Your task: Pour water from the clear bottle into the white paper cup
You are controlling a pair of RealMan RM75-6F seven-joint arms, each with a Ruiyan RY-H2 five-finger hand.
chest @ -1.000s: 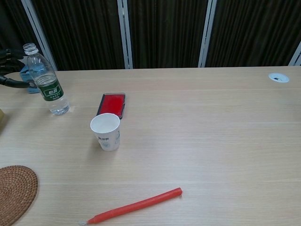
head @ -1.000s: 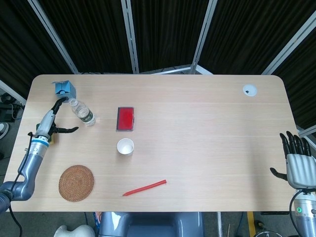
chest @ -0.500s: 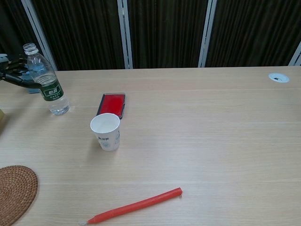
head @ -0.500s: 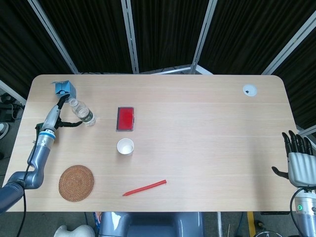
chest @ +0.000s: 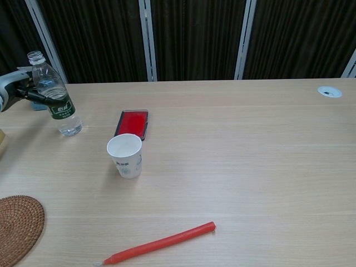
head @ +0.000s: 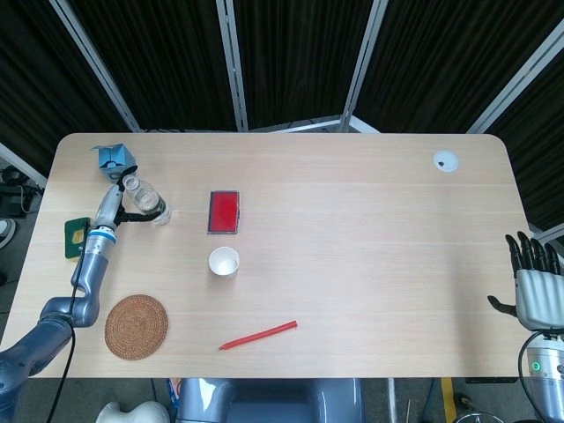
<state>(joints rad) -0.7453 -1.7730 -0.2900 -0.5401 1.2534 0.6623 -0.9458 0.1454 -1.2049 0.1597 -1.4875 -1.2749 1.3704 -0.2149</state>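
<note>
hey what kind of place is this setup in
Probably a robotics lab or test cell rather than a home: a bare wooden table ringed by black curtains on metal framing, with unrelated props laid out, such as a clear bottle, white paper cup and red candle.

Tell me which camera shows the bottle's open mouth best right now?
The chest view: the clear bottle stands in profile, uncapped neck plain, left hand at its side. The head view shows it from above, small, partly crowded by that hand.

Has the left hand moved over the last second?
Yes. In the head view the left hand has come in toward the bottle, which stands where it did beside the red case; the hand now reaches the bottle's side.
</note>
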